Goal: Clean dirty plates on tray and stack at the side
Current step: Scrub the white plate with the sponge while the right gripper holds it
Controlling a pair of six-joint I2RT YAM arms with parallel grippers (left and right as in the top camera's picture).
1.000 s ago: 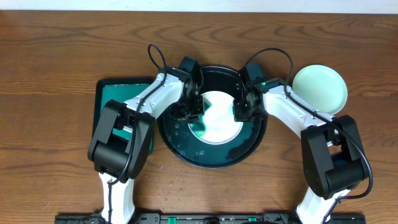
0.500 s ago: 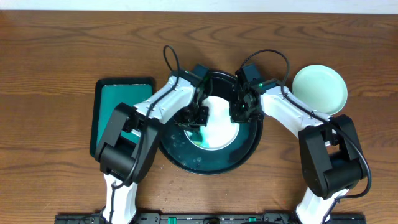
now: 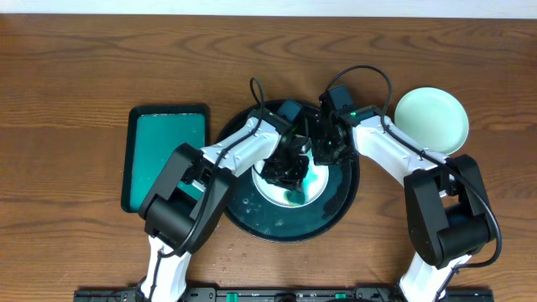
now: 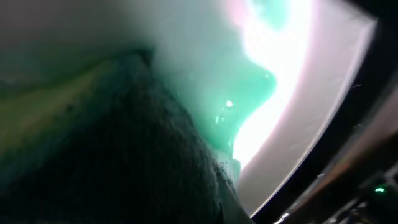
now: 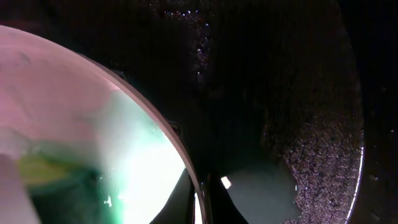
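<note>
Black tray (image 3: 249, 210), plate (image 3: 315, 179) edge beside right claw (image 3: 323, 153)

The bench (image 3: 67, 67) was dark brown wood with pronounced grain, evenly lit. A pale strip (image 3: 419, 5) bordered its far edge.

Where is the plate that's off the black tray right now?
Overhead, the pale-mint plate sits on the table just right of the black tray, beside the right arm.

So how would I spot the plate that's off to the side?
Start at the big round black tray. Just past its right rim, on the wooden table, sits a pale mint plate. Unlike the smeared plate in the tray, it looks clean.
</note>
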